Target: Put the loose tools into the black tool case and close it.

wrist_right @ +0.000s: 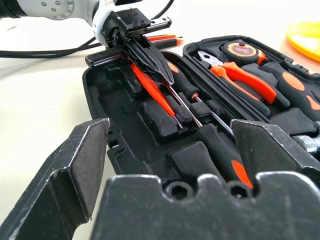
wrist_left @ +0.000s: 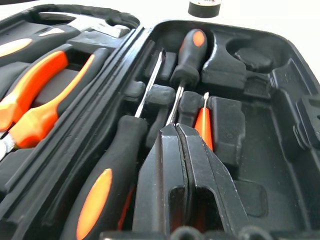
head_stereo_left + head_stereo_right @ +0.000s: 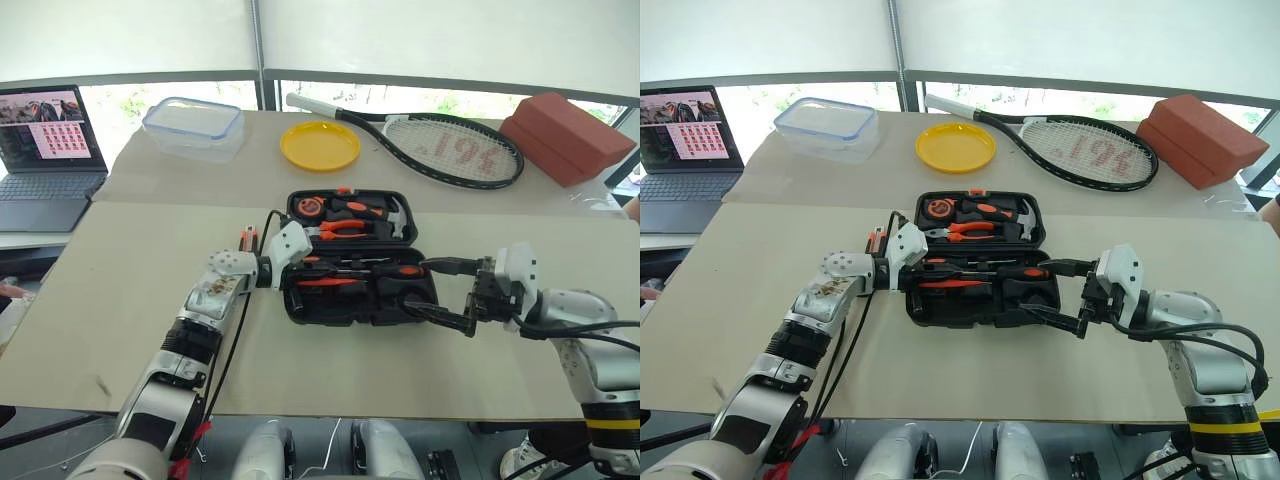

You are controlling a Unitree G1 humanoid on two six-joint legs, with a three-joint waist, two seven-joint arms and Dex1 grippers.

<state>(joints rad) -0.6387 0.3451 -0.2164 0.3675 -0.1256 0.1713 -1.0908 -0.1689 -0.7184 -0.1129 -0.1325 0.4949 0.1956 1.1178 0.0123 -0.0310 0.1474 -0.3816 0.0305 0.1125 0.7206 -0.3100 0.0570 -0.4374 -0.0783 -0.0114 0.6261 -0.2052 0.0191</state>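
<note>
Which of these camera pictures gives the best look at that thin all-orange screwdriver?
The right wrist view: the small all-orange screwdriver shows nearly whole, lying in the black tool case under the shut left gripper. The left wrist view shows just a sliver beside the fingers; the head views show a small orange streak.

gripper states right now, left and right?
Left gripper: jaws shut, empty, over the small orange screwdriver in the black tool case.
Right gripper: jaws wide open, empty, at the case's right end.
</note>
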